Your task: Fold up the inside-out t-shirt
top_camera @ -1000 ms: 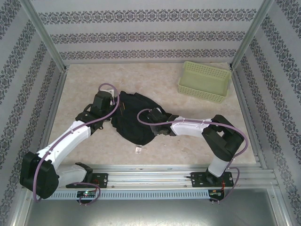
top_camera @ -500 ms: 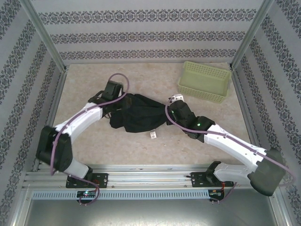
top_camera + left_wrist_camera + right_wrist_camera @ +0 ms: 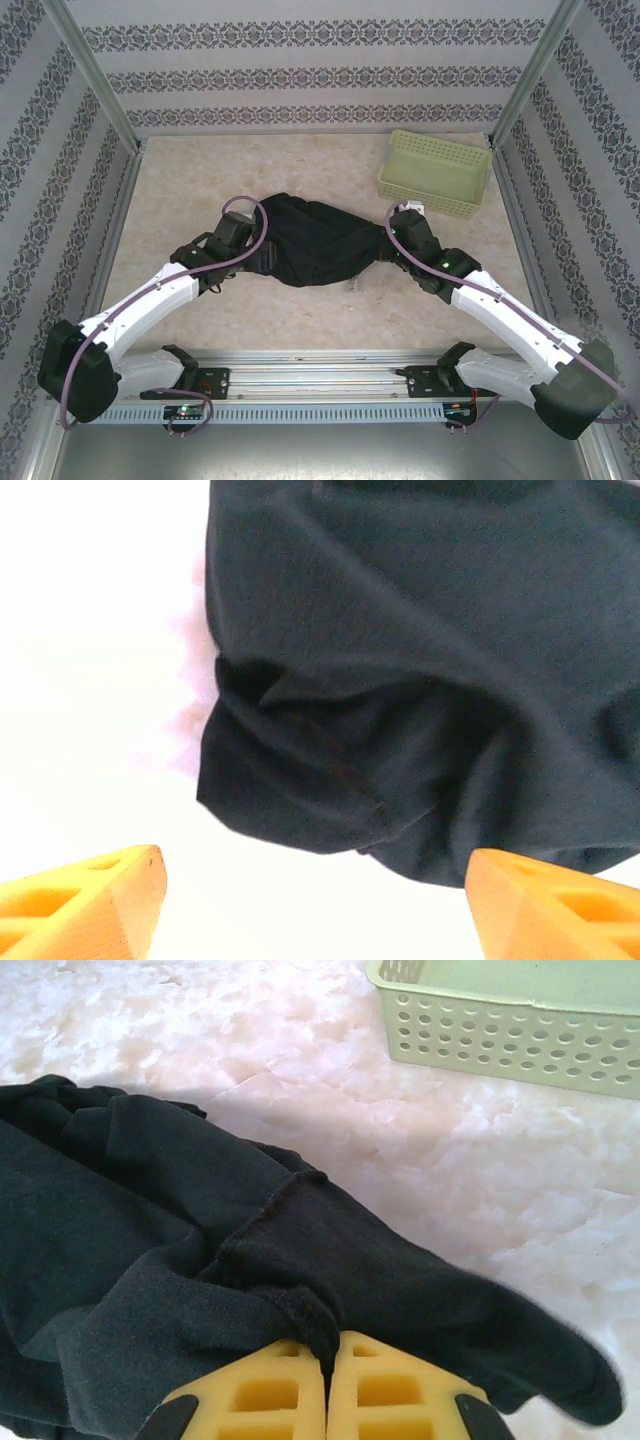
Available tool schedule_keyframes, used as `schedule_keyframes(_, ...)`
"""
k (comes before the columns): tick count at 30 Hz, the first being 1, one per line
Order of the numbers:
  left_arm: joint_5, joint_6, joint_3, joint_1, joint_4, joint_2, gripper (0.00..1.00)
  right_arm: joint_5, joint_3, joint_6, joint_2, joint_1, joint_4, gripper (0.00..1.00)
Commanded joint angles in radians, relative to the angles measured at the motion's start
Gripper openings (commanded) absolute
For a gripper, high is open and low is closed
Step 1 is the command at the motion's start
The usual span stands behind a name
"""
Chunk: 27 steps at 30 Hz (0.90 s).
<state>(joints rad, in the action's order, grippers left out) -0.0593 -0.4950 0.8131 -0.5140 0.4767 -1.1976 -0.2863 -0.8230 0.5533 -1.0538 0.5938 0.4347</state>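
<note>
Black t-shirt (image 3: 318, 245) lies bunched left of the green basket (image 3: 436, 176). Right gripper (image 3: 326, 1348) is pinched on its basket-side edge; left gripper (image 3: 312, 860) has fingers apart.

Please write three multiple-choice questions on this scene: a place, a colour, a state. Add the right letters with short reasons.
1. Where on the table is the basket? A near left; B middle; C far right.
2. What colour is the shirt? A black; B white; C red.
3. How is the right gripper? A wide open; B shut on the shirt; C shut on the basket.
Answers: 1 C, it stands at the far right edge; 2 A, the cloth is black all over; 3 B, its closed fingers pinch the cloth.
</note>
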Motion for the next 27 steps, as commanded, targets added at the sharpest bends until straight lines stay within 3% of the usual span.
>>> schedule_keyframes(1, 0.060, -0.022, -0.038, 0.029, -0.049, -0.107, 0.74, -0.003, -0.003, 0.023, 0.023, -0.009, 0.013, 0.00)
schedule_keyframes(9, 0.139, -0.014, 0.032, 0.028, -0.150, -0.355, 0.56, -0.011, -0.002, 0.020, 0.056, -0.022, 0.030, 0.00)
schedule_keyframes(14, 0.090, -0.007, 0.067, 0.046, -0.143, -0.381, 0.27, -0.042, -0.008, 0.012, 0.069, -0.031, 0.066, 0.00)
schedule_keyframes(18, 0.035, -0.006, 0.081, 0.054, -0.093, -0.276, 0.01, -0.099, -0.037, -0.024, 0.109, -0.040, 0.125, 0.00)
schedule_keyframes(23, -0.012, 0.008, 0.142, 0.055, 0.035, 0.013, 0.00, -0.127, -0.127, -0.075, 0.201, -0.058, 0.235, 0.00)
schedule_keyframes(27, -0.119, 0.039, 0.216, 0.056, 0.090, 0.274, 0.00, -0.117, -0.234, -0.109, 0.286, -0.060, 0.311, 0.00)
